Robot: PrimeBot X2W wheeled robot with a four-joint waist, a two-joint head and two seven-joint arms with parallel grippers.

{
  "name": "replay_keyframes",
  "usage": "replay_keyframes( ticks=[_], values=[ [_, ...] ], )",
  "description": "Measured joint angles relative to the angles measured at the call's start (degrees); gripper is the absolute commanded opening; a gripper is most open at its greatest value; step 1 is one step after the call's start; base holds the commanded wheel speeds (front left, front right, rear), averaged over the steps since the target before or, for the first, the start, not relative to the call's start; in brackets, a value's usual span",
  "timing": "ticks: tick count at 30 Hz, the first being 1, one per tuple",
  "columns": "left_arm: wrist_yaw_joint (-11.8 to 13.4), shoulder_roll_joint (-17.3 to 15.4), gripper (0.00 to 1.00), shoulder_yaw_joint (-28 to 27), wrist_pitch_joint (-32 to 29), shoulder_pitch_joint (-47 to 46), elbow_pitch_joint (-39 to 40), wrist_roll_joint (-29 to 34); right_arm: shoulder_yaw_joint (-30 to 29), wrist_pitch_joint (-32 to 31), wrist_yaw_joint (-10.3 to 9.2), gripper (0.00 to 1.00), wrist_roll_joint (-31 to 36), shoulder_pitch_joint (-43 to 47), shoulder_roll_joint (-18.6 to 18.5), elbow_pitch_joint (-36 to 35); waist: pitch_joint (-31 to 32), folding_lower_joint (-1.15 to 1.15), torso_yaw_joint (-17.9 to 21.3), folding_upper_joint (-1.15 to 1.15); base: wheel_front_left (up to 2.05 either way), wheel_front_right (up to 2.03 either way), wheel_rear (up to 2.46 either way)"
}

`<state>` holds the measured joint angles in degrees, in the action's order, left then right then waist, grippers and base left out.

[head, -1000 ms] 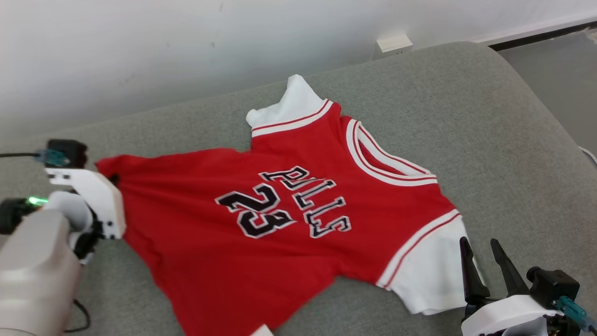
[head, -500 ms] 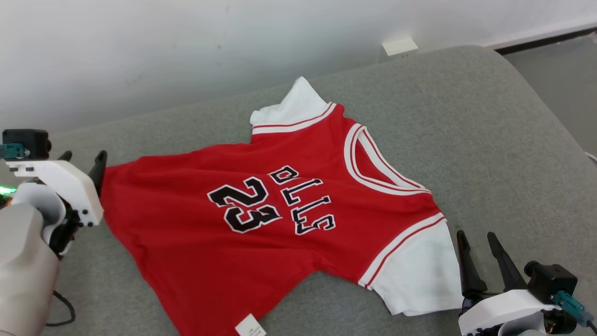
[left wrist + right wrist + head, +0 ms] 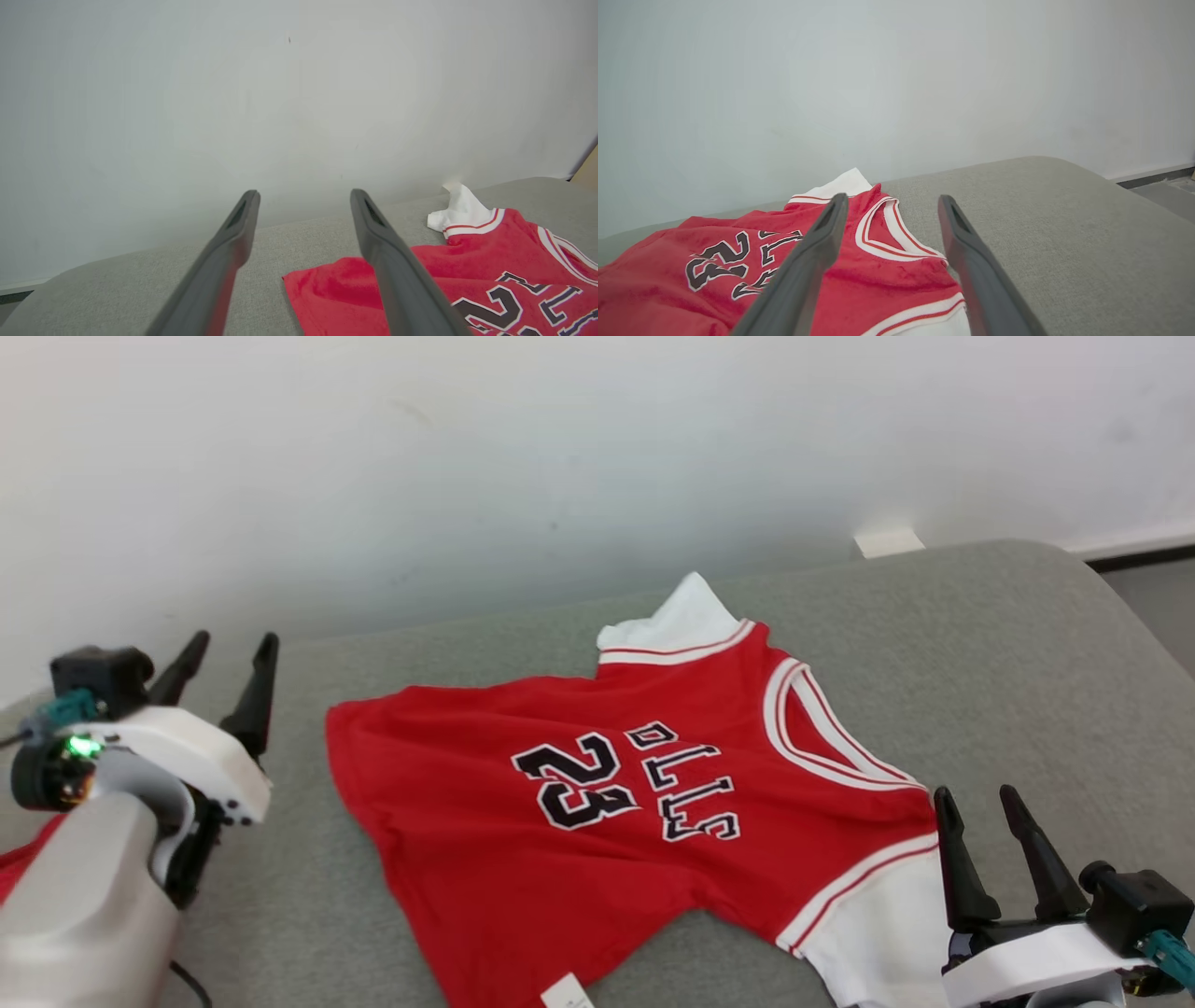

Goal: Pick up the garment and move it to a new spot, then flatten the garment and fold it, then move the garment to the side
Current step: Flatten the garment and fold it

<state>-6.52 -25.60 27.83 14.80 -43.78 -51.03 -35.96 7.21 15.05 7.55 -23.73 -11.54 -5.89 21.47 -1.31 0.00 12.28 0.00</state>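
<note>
Red garment (image 3: 467, 803) spread print side up on the grey cushion (image 3: 1027, 644), close to the white wall (image 3: 467, 476). Hem end toward the left hand (image 3: 235, 639); white-trimmed neckline (image 3: 822, 737) and one white sleeve (image 3: 878, 943) toward the right hand (image 3: 975, 793). Far sleeve (image 3: 686, 616) pointing at the wall. Black number 23 (image 3: 579, 784) and lettering across the chest, slight ripples in the cloth, a small white label (image 3: 565, 992) at the near hem edge. Left hand beside the hem corner and apart from the cloth, fingers (image 3: 254, 695) spread wide, gripping nothing. Right hand by the near sleeve, likewise parted and empty; overlaps the sleeve's edge in the head view, contact impossible to tell. In the left wrist view, hem corner low between the two fingers. In the right wrist view, neckline showing between the two fingers, with bare cushion off to the right.
</note>
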Motion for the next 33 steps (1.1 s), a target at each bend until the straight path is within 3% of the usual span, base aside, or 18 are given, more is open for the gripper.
replay_keyframes(
  ticks=[12,17,23,33],
  values=[
    [9.2,2.9,1.00,-10.6,0.3,25.8,32.0,3.5,-0.1,0.1,0.00,1.00,0.5,4.7,-1.7,-8.4,3.6,0.00,-5.8,0.00,0.00,0.00,0.00],
    [11.1,5.8,1.00,-14.3,0.3,34.9,39.5,5.9,0.0,0.1,0.00,1.00,0.4,7.3,-1.8,-10.6,4.1,0.00,-6.8,0.00,0.00,0.00,0.00],
    [11.1,10.5,1.00,-18.1,0.3,42.8,42.6,10.2,0.4,0.1,0.00,1.00,0.2,10.1,-2.1,-12.2,4.4,0.00,-7.1,0.00,0.00,0.00,0.00],
    [6.4,18.3,1.00,-23.1,0.3,47.8,43.7,16.9,-0.1,0.1,0.00,1.00,-0.5,12.7,-2.7,-14.1,4.4,0.00,-8.2,0.00,0.00,0.00,0.00]
  ],
)
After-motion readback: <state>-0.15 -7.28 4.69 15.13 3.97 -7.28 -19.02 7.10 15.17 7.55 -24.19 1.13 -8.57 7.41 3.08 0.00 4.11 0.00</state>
